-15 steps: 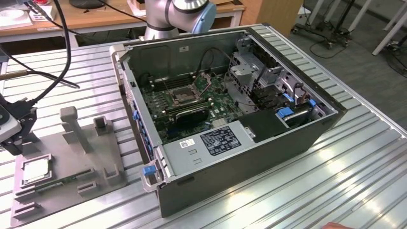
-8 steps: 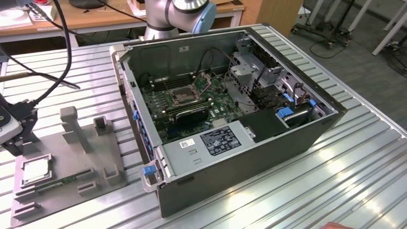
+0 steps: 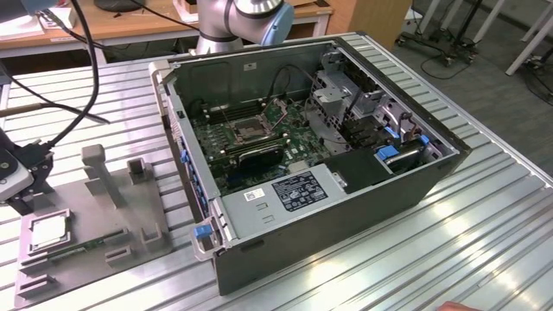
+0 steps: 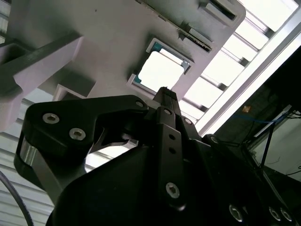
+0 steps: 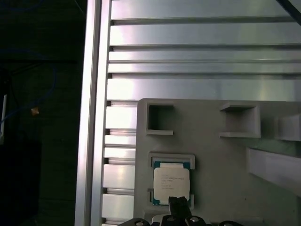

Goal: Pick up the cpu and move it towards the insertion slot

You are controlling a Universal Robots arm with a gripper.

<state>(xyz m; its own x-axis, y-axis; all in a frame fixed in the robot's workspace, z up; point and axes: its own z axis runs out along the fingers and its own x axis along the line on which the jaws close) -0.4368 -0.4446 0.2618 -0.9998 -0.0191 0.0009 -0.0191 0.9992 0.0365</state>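
The cpu (image 3: 48, 231), a flat square chip with a shiny silver top and thin green rim, lies in a square pocket of the grey fixture plate (image 3: 112, 220) at the exterior view's left. My gripper (image 3: 22, 194) hangs just above and behind it, apart from it. In both wrist views the black gripper tip (image 4: 165, 92) (image 5: 176, 203) points at the near edge of the cpu (image 4: 162, 71) (image 5: 171, 184). The insertion slot (image 3: 250, 131), a silver-framed square socket, sits on the green board inside the open computer case (image 3: 346, 214).
A long green memory stick (image 3: 82, 249) (image 4: 188, 35) lies in the plate beside the cpu. Grey upright posts (image 3: 97, 175) stand on the plate. The case's raised wall (image 3: 177, 142) lies between plate and socket. Black cables (image 3: 78, 97) hang at the left. Ribbed aluminium table (image 3: 449, 246).
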